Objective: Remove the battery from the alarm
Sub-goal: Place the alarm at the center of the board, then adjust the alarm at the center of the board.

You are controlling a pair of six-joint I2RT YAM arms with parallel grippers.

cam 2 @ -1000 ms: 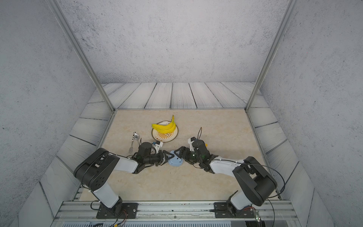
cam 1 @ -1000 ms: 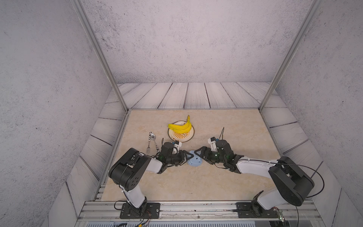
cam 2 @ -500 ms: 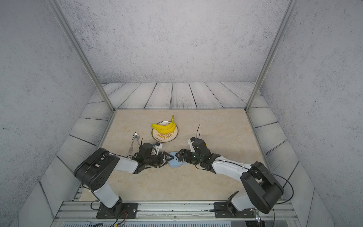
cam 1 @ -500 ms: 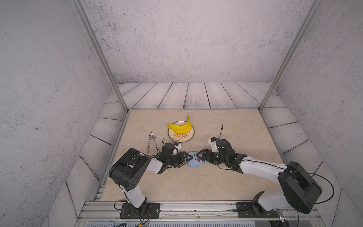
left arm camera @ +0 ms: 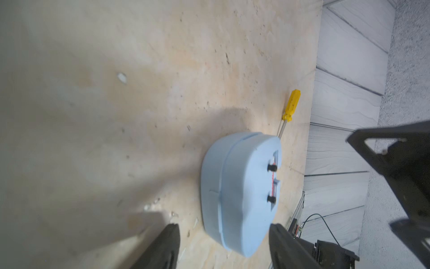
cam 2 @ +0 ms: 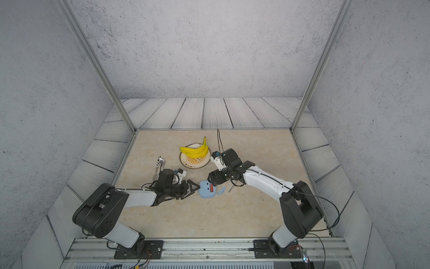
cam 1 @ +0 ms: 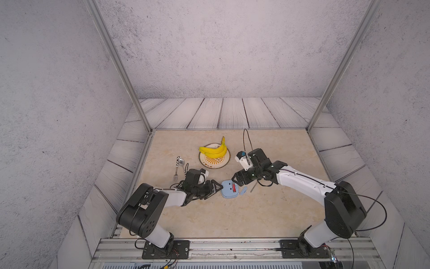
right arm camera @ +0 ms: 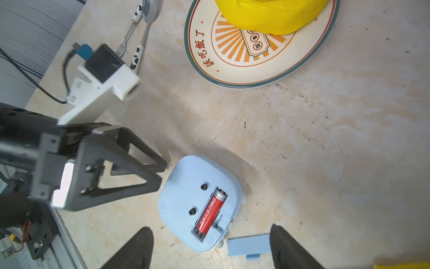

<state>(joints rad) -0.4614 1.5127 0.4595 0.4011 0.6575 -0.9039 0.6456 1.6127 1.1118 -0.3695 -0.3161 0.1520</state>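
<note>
The alarm (cam 1: 229, 191), a light-blue rounded square, is laid back up near the middle of the table (cam 1: 256, 221). Two dark knobs are shown on that back. The battery (right arm camera: 211, 213), red with a silver end, is seated in the open slot. A loose blue cover (right arm camera: 249, 246) is seen just beside the alarm at its 3 o'clock. The left gripper (cam 1: 215, 189) is held spread at 9 o'clock, close to the alarm's edge. The right gripper (cam 1: 236, 181) is held spread at 1 o'clock, with nothing pinched.

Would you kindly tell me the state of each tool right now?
Left tool: open, holding nothing.
Right tool: open, holding nothing.
</note>
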